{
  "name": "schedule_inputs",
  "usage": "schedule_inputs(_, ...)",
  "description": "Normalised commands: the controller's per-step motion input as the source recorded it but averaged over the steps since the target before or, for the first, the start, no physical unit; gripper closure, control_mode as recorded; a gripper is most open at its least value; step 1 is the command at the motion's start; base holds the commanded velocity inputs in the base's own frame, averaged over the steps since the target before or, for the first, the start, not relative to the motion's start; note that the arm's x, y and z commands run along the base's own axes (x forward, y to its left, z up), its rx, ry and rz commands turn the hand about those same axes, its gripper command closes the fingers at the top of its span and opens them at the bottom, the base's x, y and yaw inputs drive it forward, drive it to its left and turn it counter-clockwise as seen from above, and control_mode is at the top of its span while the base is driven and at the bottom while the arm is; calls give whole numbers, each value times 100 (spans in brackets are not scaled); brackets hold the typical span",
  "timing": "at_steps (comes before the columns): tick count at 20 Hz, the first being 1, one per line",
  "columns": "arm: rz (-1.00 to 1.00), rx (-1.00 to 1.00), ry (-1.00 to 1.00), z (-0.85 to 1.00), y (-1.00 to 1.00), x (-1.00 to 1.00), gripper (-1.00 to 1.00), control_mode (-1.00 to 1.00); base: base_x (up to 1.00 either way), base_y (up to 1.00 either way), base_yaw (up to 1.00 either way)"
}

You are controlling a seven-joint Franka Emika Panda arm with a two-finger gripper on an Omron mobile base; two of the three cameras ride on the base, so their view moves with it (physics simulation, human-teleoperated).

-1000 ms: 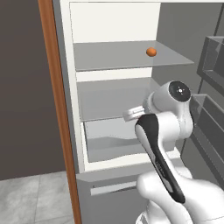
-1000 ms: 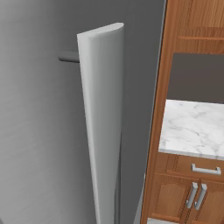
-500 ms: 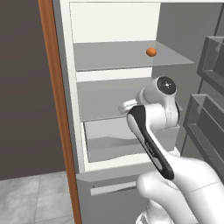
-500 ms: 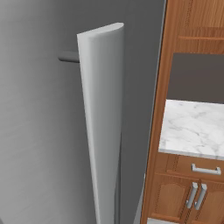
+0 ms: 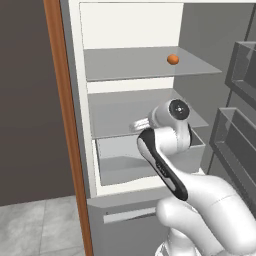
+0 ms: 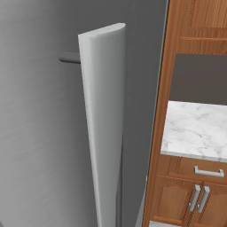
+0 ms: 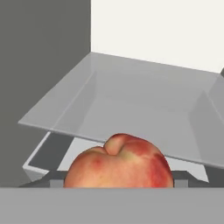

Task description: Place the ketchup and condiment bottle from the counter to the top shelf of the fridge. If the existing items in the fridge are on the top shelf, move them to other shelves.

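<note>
My gripper (image 7: pixel 116 176) is shut on the pinkish-red fruit (image 7: pixel 118 162), one of the existing items, which hides most of both fingers in the hand view. It hangs just in front of the middle shelf (image 7: pixel 131 105) of the open fridge (image 5: pixel 85 150), above the grey drawer (image 5: pixel 150 160). The orange fruit (image 5: pixel 172 59) lies on the top shelf (image 5: pixel 140 65), toward its right. My arm (image 5: pixel 165 145) reaches in at middle-shelf height. A stretch of the marbled counter (image 6: pixel 195 128) is visible in the right base view. The ketchup and the condiment bottle are out of view.
The open fridge door (image 6: pixel 102 128) shows its outer face in the right base view, and its grey racks (image 5: pixel 240 75) line the right of the left base view. Wooden cabinets (image 6: pixel 190 195) sit under the counter. A brown wooden panel (image 5: pixel 62 120) borders the fridge on the left.
My wrist has swung left across the fridge opening, carrying the hand and the pinkish-red fruit toward the middle shelf. The orange fruit has stayed put.
</note>
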Motion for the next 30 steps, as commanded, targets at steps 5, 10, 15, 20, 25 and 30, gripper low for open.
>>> schedule_inputs(5,-2,0,-10,-14,12,35,100,-100,0,0,0)
schedule_inputs(10,-2,0,-2,-9,6,64,100,-100,0,0,0)
schedule_inputs(15,-3,0,0,-15,1,92,100,-100,0,0,0)
schedule_inputs(20,-4,0,0,-23,1,99,-100,-100,0,0,0)
schedule_inputs(25,-4,0,-2,-14,5,54,-100,-100,0,0,0)
schedule_inputs(30,-5,0,0,0,0,24,-100,-100,0,0,0)
